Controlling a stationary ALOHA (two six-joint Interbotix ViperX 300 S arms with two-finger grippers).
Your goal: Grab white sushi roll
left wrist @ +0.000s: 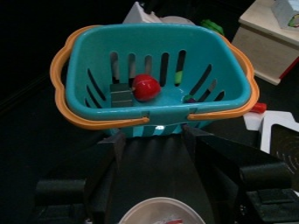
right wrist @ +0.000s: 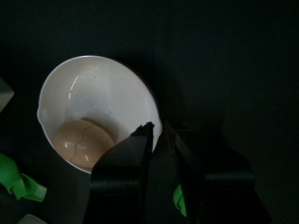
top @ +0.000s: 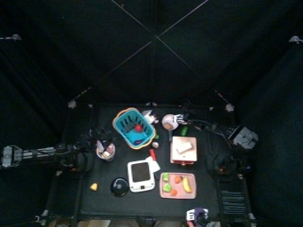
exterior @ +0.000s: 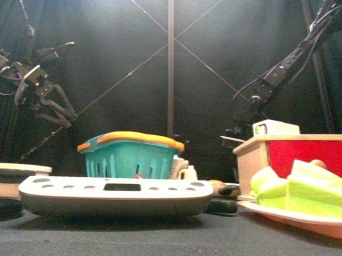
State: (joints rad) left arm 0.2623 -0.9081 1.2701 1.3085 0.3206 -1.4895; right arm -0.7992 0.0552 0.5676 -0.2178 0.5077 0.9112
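A small white piece that may be the white sushi roll (exterior: 187,172) stands just right of the teal basket (exterior: 130,156); in the top view it (top: 151,152) lies between the basket (top: 133,127) and the wooden box. My right gripper (right wrist: 159,131) hangs over the rim of a white bowl (right wrist: 87,105) that holds a pale round lump (right wrist: 79,142); its jaws stand close together with nothing between them. My left gripper (left wrist: 155,140) is open and empty at the near rim of the basket (left wrist: 158,70), which holds a red ball (left wrist: 145,86).
A wooden box with a red front (top: 183,151) stands right of the basket. A white scale (top: 140,175), a pink plate of vegetables (top: 178,184) and a black disc (top: 120,185) lie at the table's front. A white cup (top: 106,152) lies under the left arm.
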